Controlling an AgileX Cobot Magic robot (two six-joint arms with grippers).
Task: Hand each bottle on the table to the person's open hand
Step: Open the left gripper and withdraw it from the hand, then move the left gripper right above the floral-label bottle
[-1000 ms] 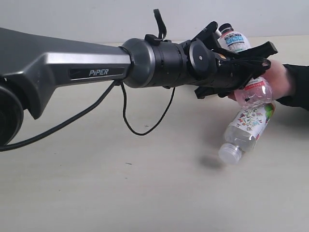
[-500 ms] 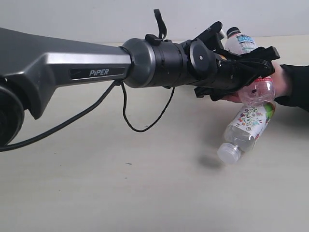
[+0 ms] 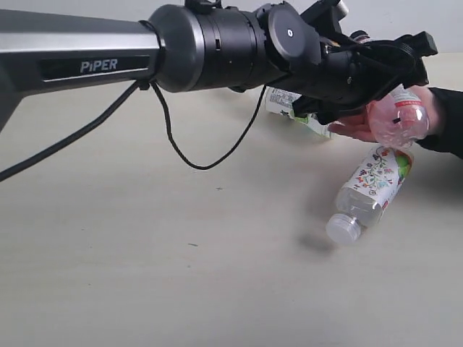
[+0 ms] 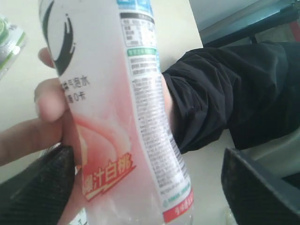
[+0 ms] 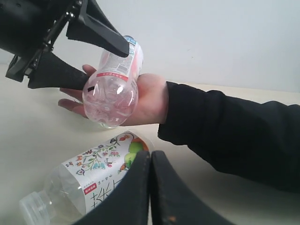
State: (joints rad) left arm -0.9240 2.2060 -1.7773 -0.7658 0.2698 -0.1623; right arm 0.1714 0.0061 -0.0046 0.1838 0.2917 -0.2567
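Exterior view: the left gripper (image 3: 383, 83) reaches over the hand (image 3: 432, 116). The pink bottle (image 3: 396, 121) lies between its fingers and rests on the palm. The floral bottle (image 3: 372, 186) lies on the table (image 3: 145, 253) just below this gripper, with its long axis slanted and its cap pointing away from the hand. A green bottle (image 3: 289, 108) lies behind the gripper's wrist part, half hidden. The right gripper is not seen here.

Left wrist view: the jaws stand released. One pad (image 4: 42, 183) is close beside the pink bottle and the person's fingers. The other pad (image 4: 258, 187) is well apart from it, with free space between. So this gripper holds nothing. The bottle's long axis runs crosswise to the line between the two pads.

Right wrist view: the right gripper (image 5: 150, 161) is clenched, finger against finger, with nothing inside. The floral bottle is just ahead of its tips, slanted to its pointing direction. The pink bottle rests on the palm further ahead.

I judge that the pink bottle is delivered and that the left gripper must pull back clear. For the floral bottle the right gripper seems nearer. It must open first and then close across the bottle's body, not along its length. The green bottle is nearer to the left arm.
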